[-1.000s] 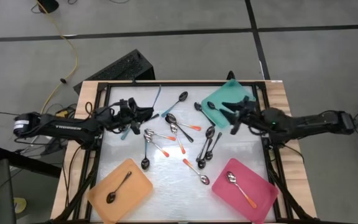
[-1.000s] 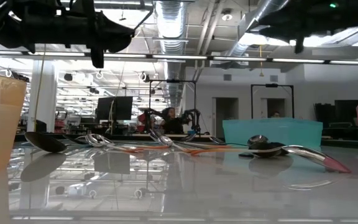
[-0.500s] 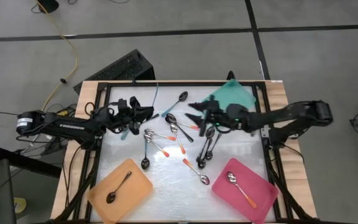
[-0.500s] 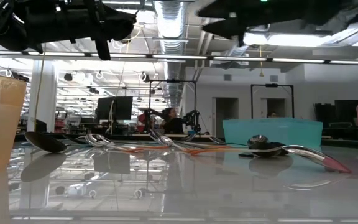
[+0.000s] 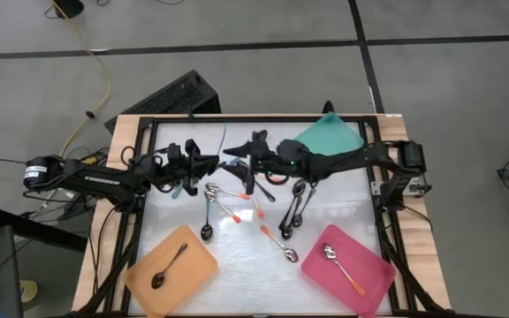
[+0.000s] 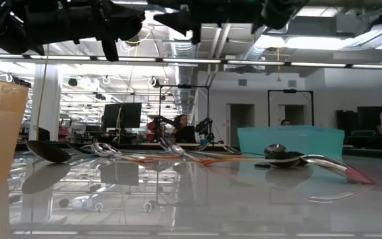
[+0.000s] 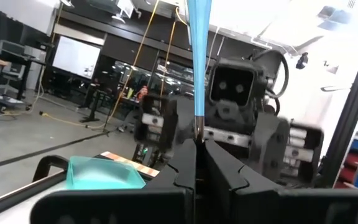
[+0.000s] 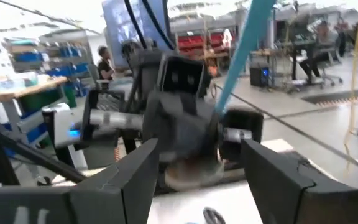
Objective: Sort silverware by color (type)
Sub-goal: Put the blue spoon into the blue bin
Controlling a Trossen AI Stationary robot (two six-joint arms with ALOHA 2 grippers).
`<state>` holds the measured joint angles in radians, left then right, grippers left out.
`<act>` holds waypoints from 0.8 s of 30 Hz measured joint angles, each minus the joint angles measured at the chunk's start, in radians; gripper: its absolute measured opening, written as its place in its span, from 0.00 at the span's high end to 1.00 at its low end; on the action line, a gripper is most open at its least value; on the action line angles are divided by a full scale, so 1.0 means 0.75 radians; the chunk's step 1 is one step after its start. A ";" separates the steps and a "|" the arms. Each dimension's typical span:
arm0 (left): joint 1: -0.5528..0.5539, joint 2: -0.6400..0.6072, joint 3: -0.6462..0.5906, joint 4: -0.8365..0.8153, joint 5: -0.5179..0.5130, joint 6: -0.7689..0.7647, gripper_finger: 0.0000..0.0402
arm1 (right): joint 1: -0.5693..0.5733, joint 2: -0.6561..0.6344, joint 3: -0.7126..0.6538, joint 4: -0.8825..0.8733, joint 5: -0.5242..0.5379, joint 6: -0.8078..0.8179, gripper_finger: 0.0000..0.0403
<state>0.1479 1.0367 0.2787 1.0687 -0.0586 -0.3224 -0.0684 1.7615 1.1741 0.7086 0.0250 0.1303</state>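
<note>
High view has both arms meeting over the table's far middle. From where I stand, the left gripper [image 5: 208, 160] is pinched tight on a teal-handled spoon [image 5: 223, 140] — in the left wrist view its handle [image 7: 198, 56] rises straight up from between the closed fingers [image 7: 182, 171]. The right gripper [image 5: 237, 155] faces it, just beside, fingers [image 8: 124, 177] spread wide. Other spoons [image 5: 254, 199] lie scattered mid-table — one on the orange tray [image 5: 197, 269], one on the pink tray [image 5: 374, 274]
</note>
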 joint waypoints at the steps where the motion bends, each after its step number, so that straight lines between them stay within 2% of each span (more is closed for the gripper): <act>1: -0.004 0.000 0.000 -0.003 0.001 0.008 1.00 | -0.003 0.014 0.028 0.005 -0.021 0.000 0.38; 7: -0.029 0.000 0.001 -0.004 0.001 0.047 1.00 | -0.026 0.039 0.131 -0.085 -0.076 0.000 0.38; 19: -0.041 0.000 0.001 -0.005 -0.011 0.067 1.00 | -0.033 0.039 0.131 -0.032 -0.129 0.001 0.38; 24: -0.041 0.000 0.001 -0.005 -0.033 0.066 1.00 | -0.033 0.039 0.131 -0.028 -0.129 0.004 0.42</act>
<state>0.1169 1.0367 0.2790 1.0652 -0.0833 -0.2729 -0.0929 1.7905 1.2724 0.6876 -0.0719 0.1332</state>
